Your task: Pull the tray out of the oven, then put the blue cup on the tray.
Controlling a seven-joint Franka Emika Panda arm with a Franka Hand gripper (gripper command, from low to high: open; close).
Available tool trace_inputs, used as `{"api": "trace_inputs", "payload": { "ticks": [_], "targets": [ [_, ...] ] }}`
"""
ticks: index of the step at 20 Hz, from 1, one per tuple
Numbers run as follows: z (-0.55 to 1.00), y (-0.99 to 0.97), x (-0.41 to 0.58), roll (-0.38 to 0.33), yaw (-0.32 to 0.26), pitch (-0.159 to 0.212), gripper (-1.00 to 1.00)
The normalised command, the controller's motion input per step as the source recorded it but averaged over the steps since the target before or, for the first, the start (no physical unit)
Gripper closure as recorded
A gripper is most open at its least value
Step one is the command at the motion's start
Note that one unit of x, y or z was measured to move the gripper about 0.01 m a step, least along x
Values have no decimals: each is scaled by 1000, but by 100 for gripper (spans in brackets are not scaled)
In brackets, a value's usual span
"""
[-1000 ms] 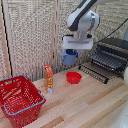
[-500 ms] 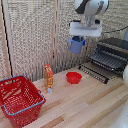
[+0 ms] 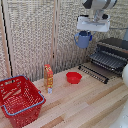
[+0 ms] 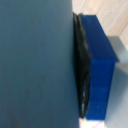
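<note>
Fingers point(image 3: 85, 34) clamp the blue cup point(image 3: 83, 39) high above the table (tray point(image 3: 111, 60) already drawn from the oven point(image 3: 116, 46)); next, carry across and lower onto its bars.

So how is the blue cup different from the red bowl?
The blue cup hangs in the air, held by the gripper, while the red bowl sits on the wooden table. The cup is blue and taller; the bowl is red, low and wide. The cup has a side handle; the bowl shows none. Both are small open containers of about the same width.
</note>
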Motion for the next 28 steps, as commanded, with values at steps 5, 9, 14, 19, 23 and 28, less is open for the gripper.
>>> {"api": "trace_inputs", "payload": {
  "ticks": [5, 9, 14, 19, 23, 28],
  "targets": [
    [149, -781, -5, 0, -162, 102, 100],
    [4, -680, -70, -6, -175, 113, 100],
    [-174, -623, -34, -8, -198, 76, 100],
    [-363, -654, 291, 0, -126, 47, 100],
    [-307, -484, 511, 0, -73, 28, 100],
    [-53, -218, 398, 0, -40, 57, -100]
  ]
}}
